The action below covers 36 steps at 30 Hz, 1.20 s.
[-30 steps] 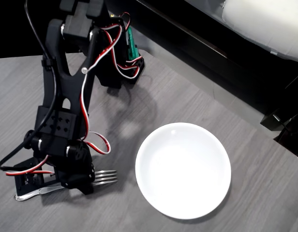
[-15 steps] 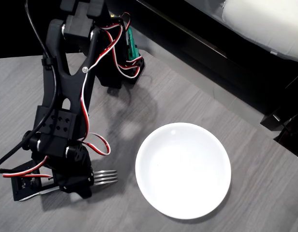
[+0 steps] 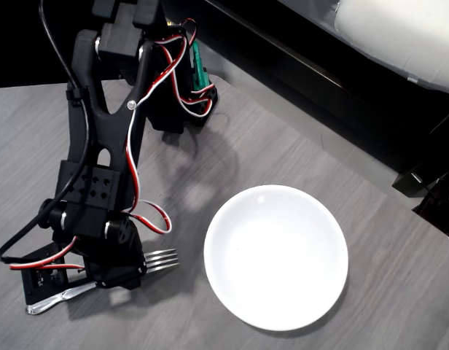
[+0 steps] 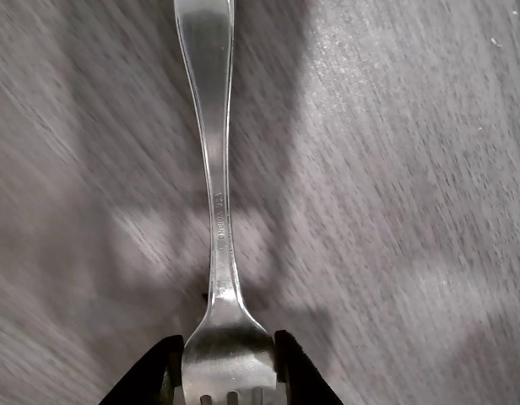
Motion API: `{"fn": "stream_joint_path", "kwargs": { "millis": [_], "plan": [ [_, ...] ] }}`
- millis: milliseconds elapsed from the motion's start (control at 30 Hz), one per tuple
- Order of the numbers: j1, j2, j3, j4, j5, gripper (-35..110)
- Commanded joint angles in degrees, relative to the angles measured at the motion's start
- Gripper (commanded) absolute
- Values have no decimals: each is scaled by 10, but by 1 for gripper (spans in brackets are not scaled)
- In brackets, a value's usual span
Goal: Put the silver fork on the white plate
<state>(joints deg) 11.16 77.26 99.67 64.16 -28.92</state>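
The black arm's fingers [image 4: 224, 363] close on either side of the silver fork [image 4: 216, 211] at the base of its tines, one dark fingertip [image 4: 150, 375] pressed against each edge, in the wrist view. The handle runs away from the fingers above the grey wood-grain counter [image 3: 297, 138]. From overhead, the tines jut out beside the fingers toward the white plate [image 3: 275, 257], which sits just apart from them.

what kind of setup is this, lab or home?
Probably a hobby or lab bench: a grey wood-grain table, a lone white plate and silver fork, plus exposed wiring and a green circuit board.
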Motion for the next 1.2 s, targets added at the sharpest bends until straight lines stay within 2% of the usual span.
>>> {"fn": "stream_joint_path", "kwargs": {
  "millis": [0, 367, 600, 733, 900, 1167],
  "plan": [
    [4, 16, -29, 11, -4, 0],
    [13, 175, -54, 96, -15, 0],
    [-54, 294, -53, 138, 10, 0],
    [-62, 294, -48, 137, 17, 0],
    [-10, 273, -45, 101, 0, 0],
    [-17, 245, -12, 80, -3, 1]
  ]
}}
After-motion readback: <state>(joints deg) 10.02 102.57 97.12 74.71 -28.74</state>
